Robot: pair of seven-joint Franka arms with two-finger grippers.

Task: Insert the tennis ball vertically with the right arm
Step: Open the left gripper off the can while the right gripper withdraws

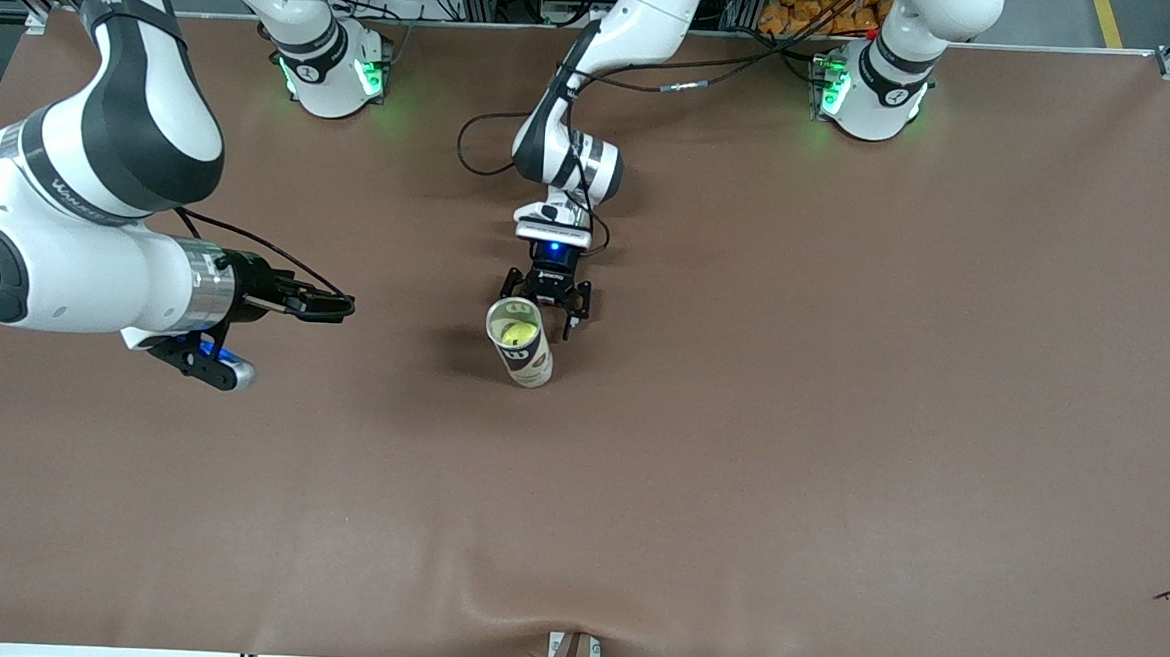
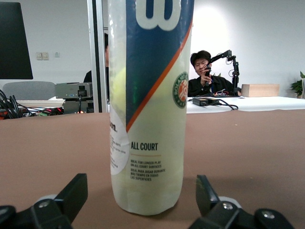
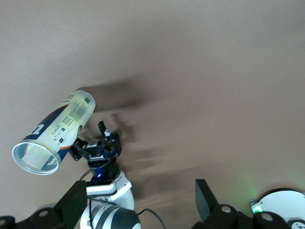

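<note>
Left tool: fingers spread wide, low at the worktop, one on each side of the tube's base; the left wrist view shows a gap between each fingertip and the tube wall, so nothing is pinched.
Right tool: fingers spread, empty, held in the air over the right arm's end of the worktop, angled mostly downward and pointing toward the tube.
Tube: a clear plastic tennis-ball can, a straight cylinder standing upright on the worktop near its middle, mouth open at the top.
Tennis ball: yellow-green, inside the tube, seen through the open mouth in the front view.
Tube label: glossy wrap in navy, white and pale yellow with an orange diagonal stripe; "ALL COURT" is readable only in the left wrist view.
Worktop: flat brown matte sheet, slightly rippled at the edge nearest the front camera.
Right wrist view: the tube's round rim and hollow inside from above, with the left tool just beside its base.
</note>
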